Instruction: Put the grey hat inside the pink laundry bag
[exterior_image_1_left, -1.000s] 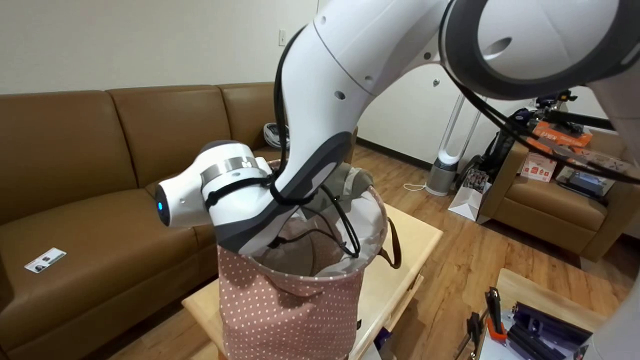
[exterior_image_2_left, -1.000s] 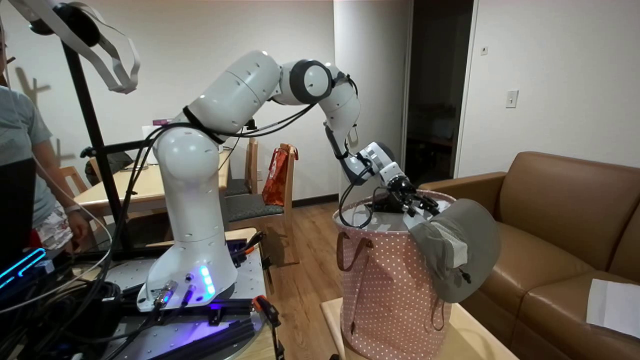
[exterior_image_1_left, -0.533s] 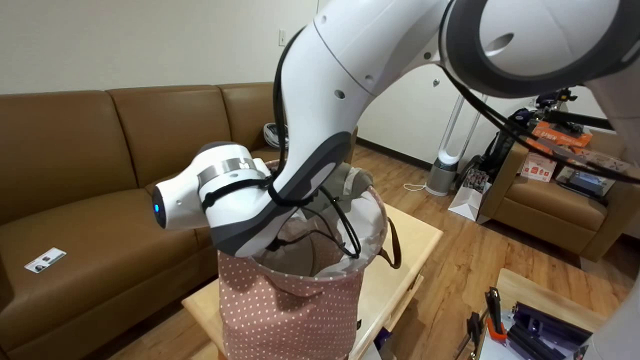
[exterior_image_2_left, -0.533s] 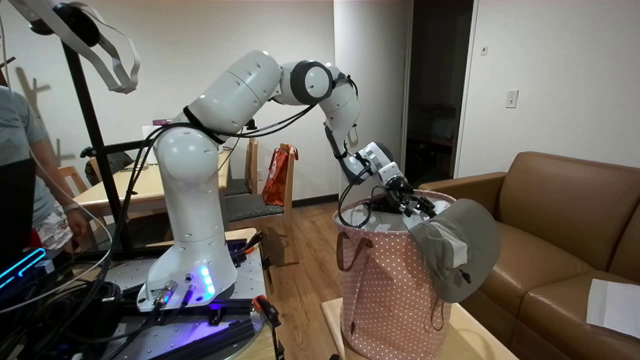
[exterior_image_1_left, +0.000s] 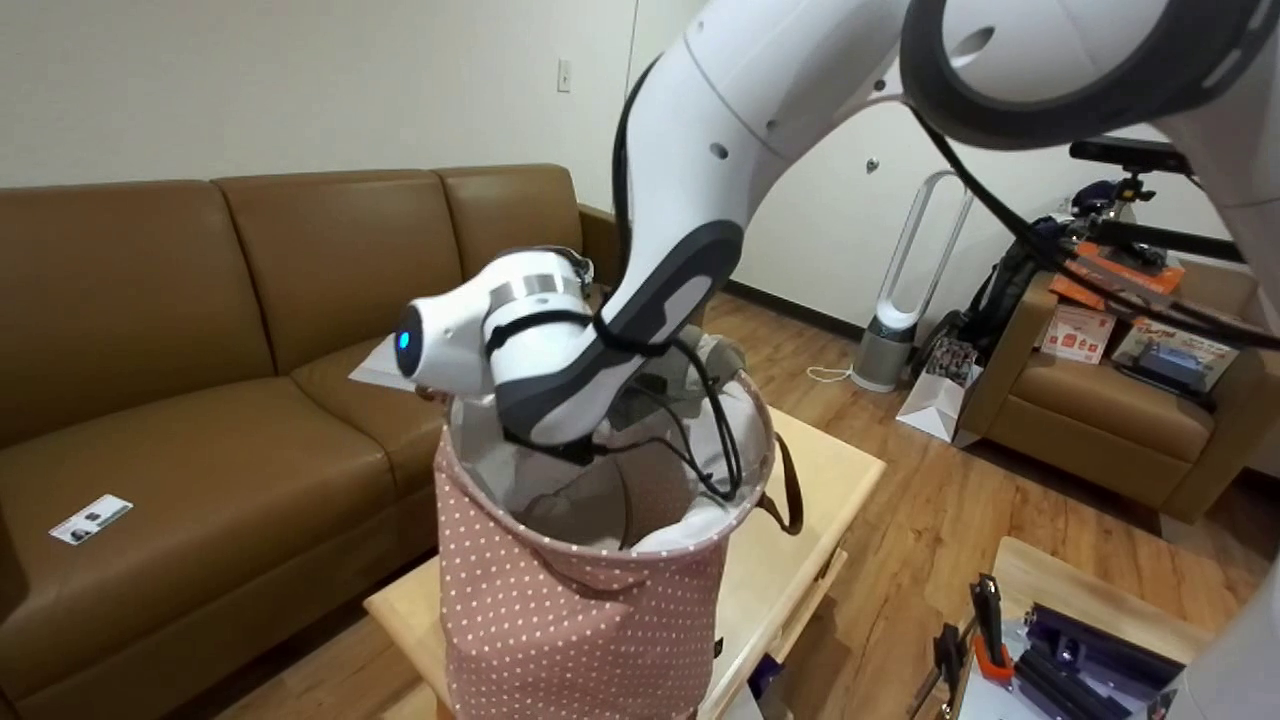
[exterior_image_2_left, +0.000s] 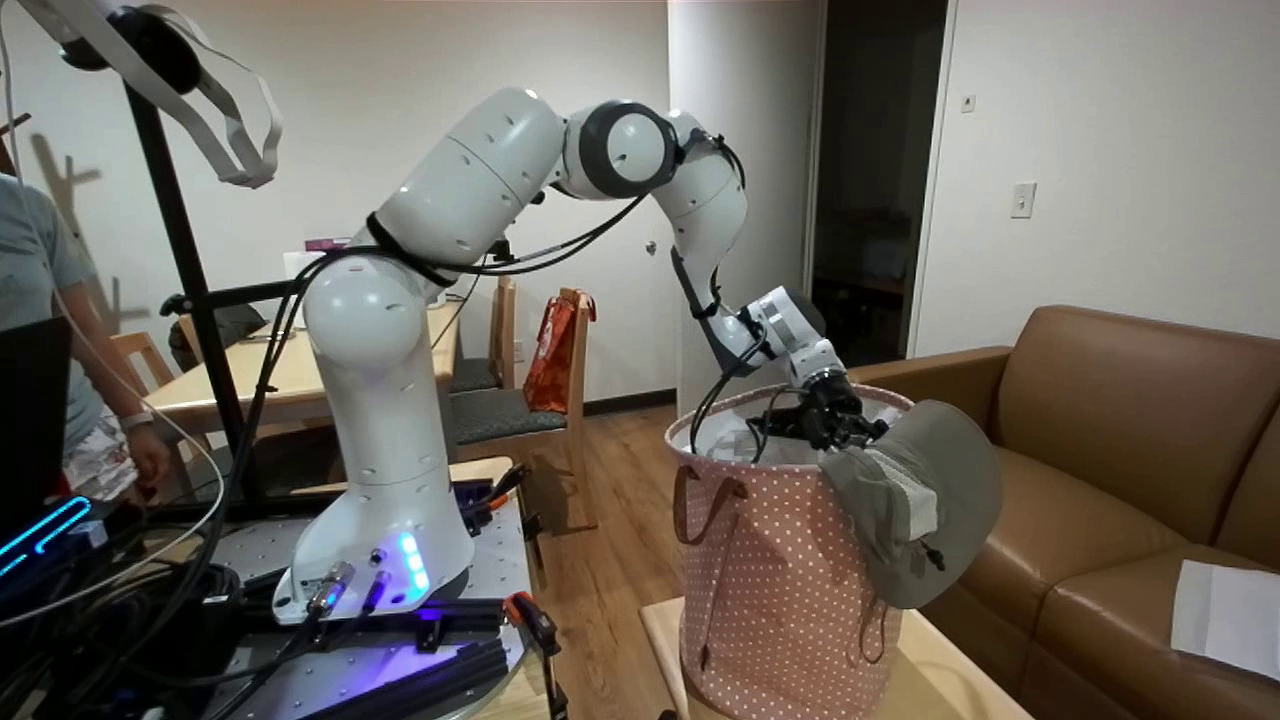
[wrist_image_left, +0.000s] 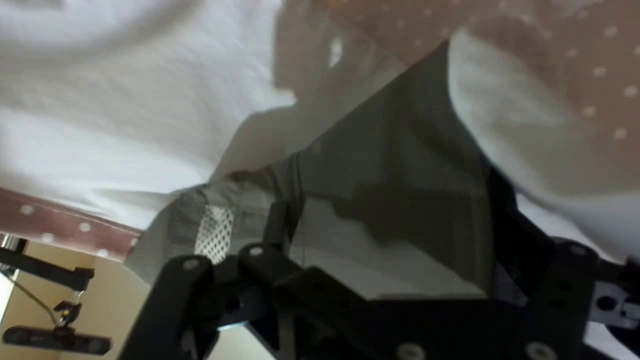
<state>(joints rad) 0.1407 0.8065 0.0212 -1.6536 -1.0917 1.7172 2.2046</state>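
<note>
The pink laundry bag (exterior_image_1_left: 590, 630) with white dots stands upright on a low wooden table; it also shows in an exterior view (exterior_image_2_left: 780, 580). The grey hat (exterior_image_2_left: 930, 490) hangs over its rim, brim outside, with a part reaching inside. In an exterior view the hat (exterior_image_1_left: 712, 362) is partly hidden by the arm. In the wrist view the hat (wrist_image_left: 390, 145) lies between the fingers, over the white lining. My gripper (wrist_image_left: 387, 212) is open, one finger on each side of the fabric. In an exterior view my gripper (exterior_image_2_left: 868, 430) is at the bag's mouth, close against the hat.
A brown sofa (exterior_image_1_left: 180, 480) stands beside the low table (exterior_image_1_left: 820, 480). A white paper (exterior_image_2_left: 1225, 615) and a small card (exterior_image_1_left: 91, 520) lie on the sofa. Brown strap handles (exterior_image_1_left: 788, 490) hang from the rim. Cables (exterior_image_1_left: 725, 440) loop from the wrist into the bag's mouth.
The gripper has moved toward the hat, to the right in an exterior view, and has come down slightly. The hat and bag stay nearly the same.
</note>
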